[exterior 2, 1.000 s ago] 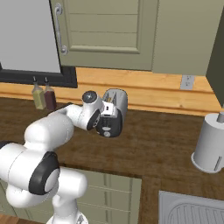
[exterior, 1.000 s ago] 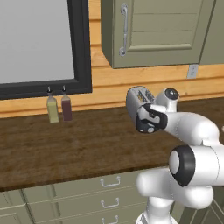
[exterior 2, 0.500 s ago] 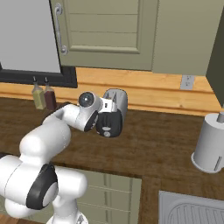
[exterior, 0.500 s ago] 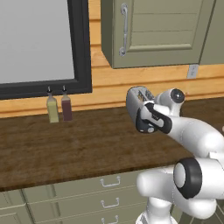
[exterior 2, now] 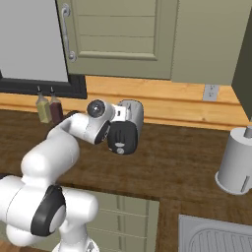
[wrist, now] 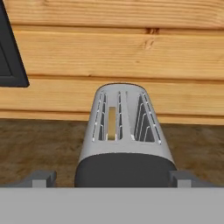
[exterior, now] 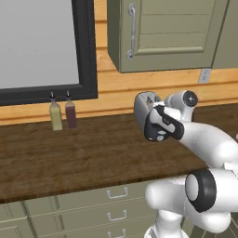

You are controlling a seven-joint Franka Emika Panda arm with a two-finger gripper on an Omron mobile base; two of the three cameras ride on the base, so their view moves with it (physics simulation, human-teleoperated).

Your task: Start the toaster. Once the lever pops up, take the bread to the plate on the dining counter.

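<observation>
Bread (wrist: 112, 124) sits just ahead of my gripper (wrist: 112, 179), upright in the toaster's (wrist: 124, 153) left slot. Jaws are spread wide, holding nothing, one fingertip (wrist: 40, 178) on each side of the toaster's near end. I judge the slice light, crumbly; pinch its top edge gently.

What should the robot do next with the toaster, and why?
Probably ease the open gripper forward and down toward the near end of the toaster, where its lever should be. The bread sits low in the left slot, so toasting has likely not begun, and the fingertips touch nothing.
</observation>
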